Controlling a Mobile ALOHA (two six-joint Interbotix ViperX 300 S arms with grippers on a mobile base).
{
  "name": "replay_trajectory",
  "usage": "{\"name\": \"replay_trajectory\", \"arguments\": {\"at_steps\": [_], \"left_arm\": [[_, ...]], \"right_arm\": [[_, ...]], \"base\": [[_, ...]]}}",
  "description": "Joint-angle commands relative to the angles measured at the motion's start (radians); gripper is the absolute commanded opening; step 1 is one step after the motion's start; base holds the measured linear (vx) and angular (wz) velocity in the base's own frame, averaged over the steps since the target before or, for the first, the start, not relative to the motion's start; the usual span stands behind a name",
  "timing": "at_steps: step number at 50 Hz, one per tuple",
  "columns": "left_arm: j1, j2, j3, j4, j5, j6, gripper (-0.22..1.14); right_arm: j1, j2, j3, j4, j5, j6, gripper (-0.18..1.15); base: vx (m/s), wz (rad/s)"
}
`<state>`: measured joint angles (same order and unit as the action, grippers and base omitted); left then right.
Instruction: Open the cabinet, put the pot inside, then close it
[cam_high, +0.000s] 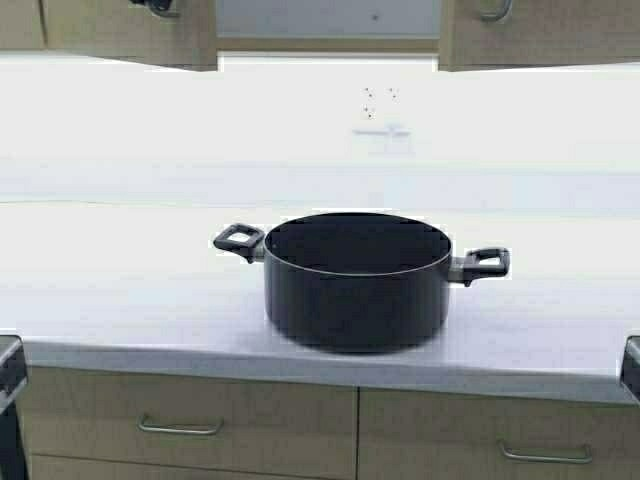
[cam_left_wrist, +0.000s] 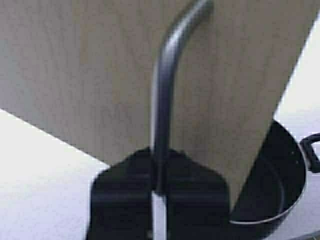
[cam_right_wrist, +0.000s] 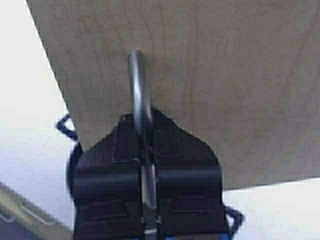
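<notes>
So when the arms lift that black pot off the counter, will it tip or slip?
Probably steady: the pot looks wide, low and empty. Its two loop handles sit level on opposite sides, which suits a two-arm lift. It looks rigid and likely fairly heavy.

The wide, low matte black pot with two loop side handles stands on the pale countertop, near its front edge and about midway across. Below the countertop's front edge sit the tan base cabinets with metal drawer pulls. Above and behind the pot hangs the wall-hung tan wood two-door cabinet; its left door and right door stand apart, with the interior between them. The left gripper closes around the curved metal handle of the left door; the right gripper closes around the right door's handle.
</notes>
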<state>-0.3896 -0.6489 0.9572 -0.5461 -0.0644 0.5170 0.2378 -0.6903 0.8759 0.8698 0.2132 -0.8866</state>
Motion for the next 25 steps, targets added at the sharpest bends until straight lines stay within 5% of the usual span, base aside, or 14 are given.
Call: {"name": "replay_trajectory", "arguments": {"at_steps": [1, 4, 10, 12, 16, 25], "left_arm": [[0.043, -0.021, -0.029, 0.006, -0.026, -0.002, 0.08], [0.044, -0.021, -0.032, 0.028, -0.021, 0.0, 0.19], [0.044, -0.032, -0.028, 0.061, -0.012, -0.008, 0.72], [0.044, -0.046, -0.026, 0.061, 0.006, -0.012, 0.91], [0.044, -0.081, -0.023, 0.06, 0.071, -0.015, 1.11], [0.048, -0.163, -0.018, 0.06, 0.187, -0.017, 0.95]], "right_arm": [[-0.08, 0.017, -0.021, -0.054, -0.017, 0.094, 0.16], [-0.081, 0.018, -0.025, -0.069, 0.02, 0.103, 0.39], [-0.095, -0.003, -0.043, -0.117, 0.087, 0.112, 1.0], [-0.101, -0.021, -0.043, -0.127, 0.109, 0.117, 1.11], [-0.114, -0.069, -0.038, -0.147, 0.166, 0.137, 1.06], [-0.15, -0.184, -0.043, -0.279, 0.333, 0.247, 0.93]], "base": [[-0.1, 0.0], [-0.09, 0.0], [-0.06, -0.01], [-0.04, -0.01], [-0.02, -0.03], [0.0, -0.02]]}}
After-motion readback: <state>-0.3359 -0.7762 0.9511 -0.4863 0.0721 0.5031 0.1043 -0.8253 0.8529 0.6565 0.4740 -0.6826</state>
